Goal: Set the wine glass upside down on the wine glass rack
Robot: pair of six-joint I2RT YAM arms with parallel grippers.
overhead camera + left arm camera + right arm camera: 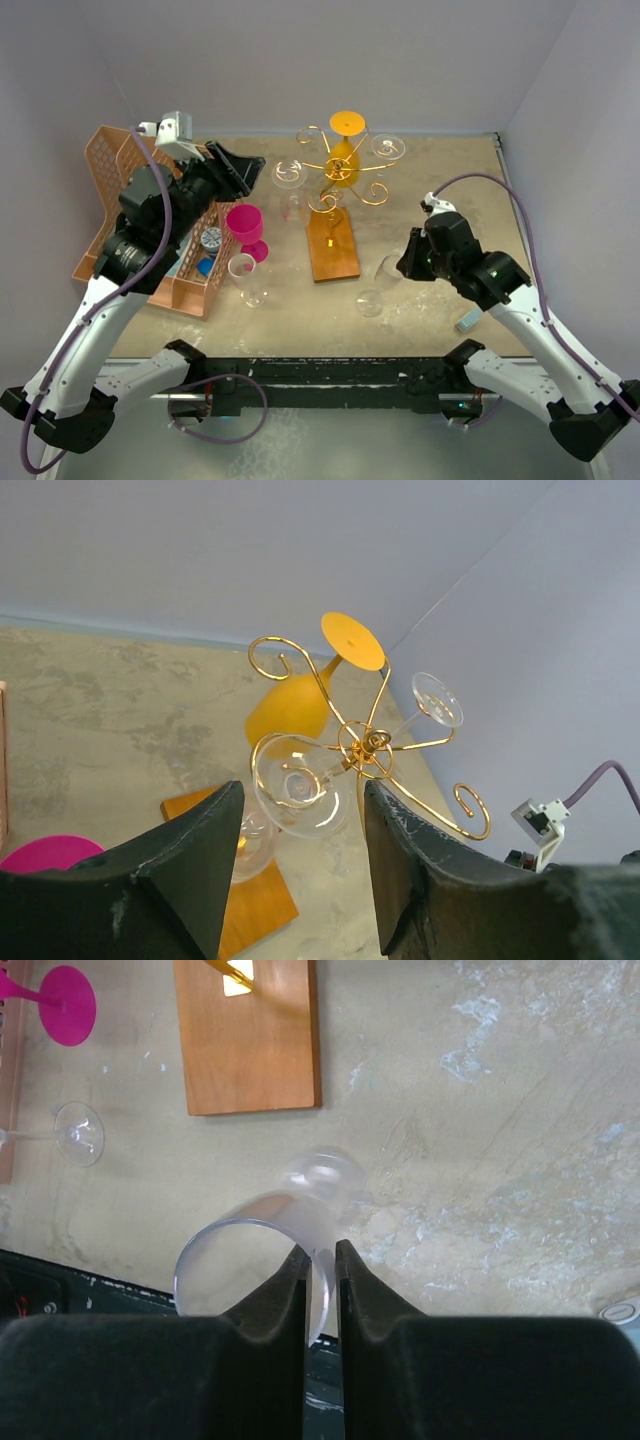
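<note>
Currently the right gripper [320,1252] has its jaws drawn almost together on the clear wine glass [262,1245]. That glass stands upright on the table [440,200], to the right of the gold wire wine glass rack [340,172] and near the front corner of its reddish-brown wooden base [333,250]. Only the thin wall of the bowl, close to the rim, sits between the jaws. How firmly it is pressed I cannot tell.

That pinch is the main risk. Held by one edge of the bowl, the glass may pivot or slide out as it leaves the table, and a harder squeeze could crack the wall. The foot also ends up far from the grip, so steering the stem into a curled arm will probably be imprecise.

The rack is crowded. An orange wine glass [344,152] and two clear glasses [290,175] already hang from it, and a swinging foot could knock them or tip the stand.

To the rack's left, the left gripper [300,865] stands open, holding nothing and pointing at the arms on that side. An approach from there might collide with it.

Left of the base, a magenta stemmed glass [245,225] and a second clear stemmed glass [247,280] lie well outside the right arm's likely path.
</note>
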